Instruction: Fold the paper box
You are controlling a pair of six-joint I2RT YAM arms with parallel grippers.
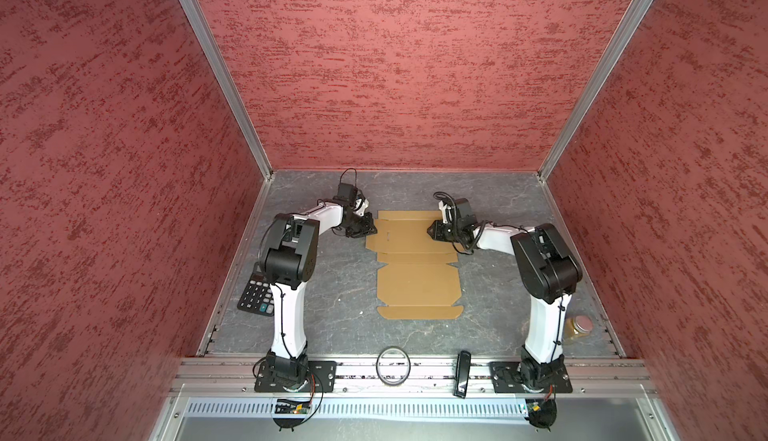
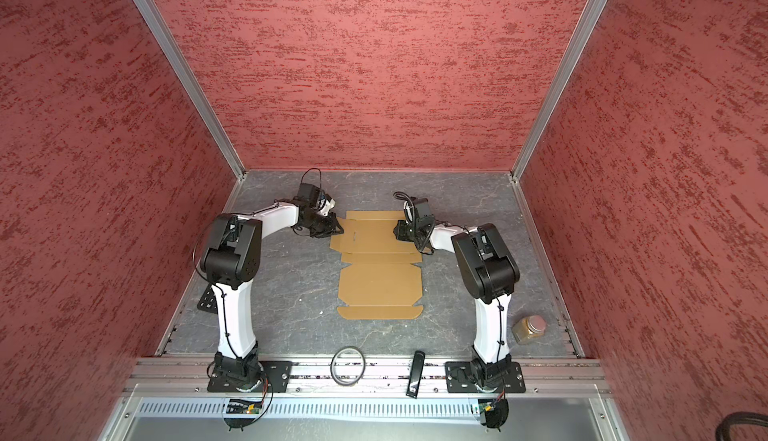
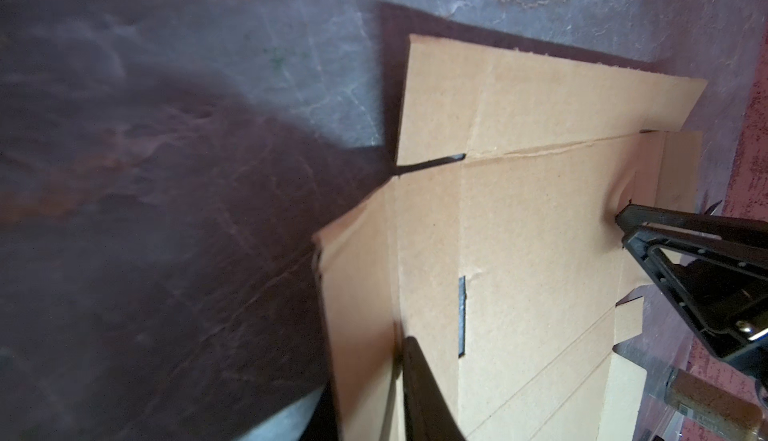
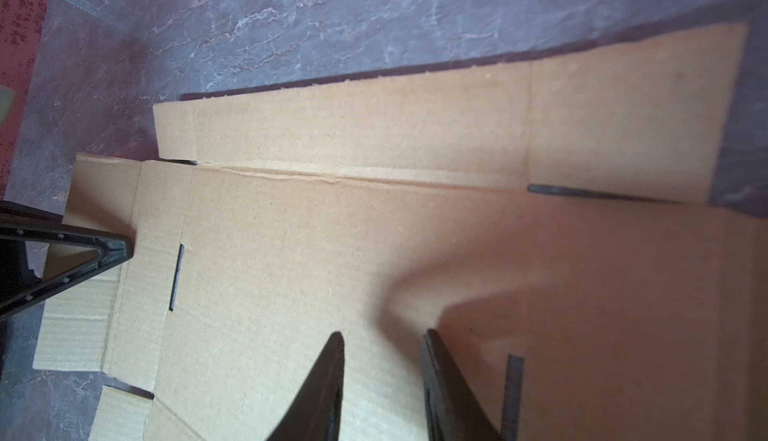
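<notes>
I see the paper box (image 1: pixel 415 281) nearly flat, folding barely begun. The left claw (image 1: pixel 371 229) at its edge is unreadable; the right claw (image 4: pixel 383 335) is narrowly parted.

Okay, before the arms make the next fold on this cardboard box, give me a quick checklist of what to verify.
1. paper box mostly flat, not yet folded: ok.
2. right gripper tips down on the far panel, jaws apart: ok.
3. left gripper pinching the side flap: cannot tell; one finger shows, the other is hidden.
4. calculator and jar apart from the box: ok.
</notes>
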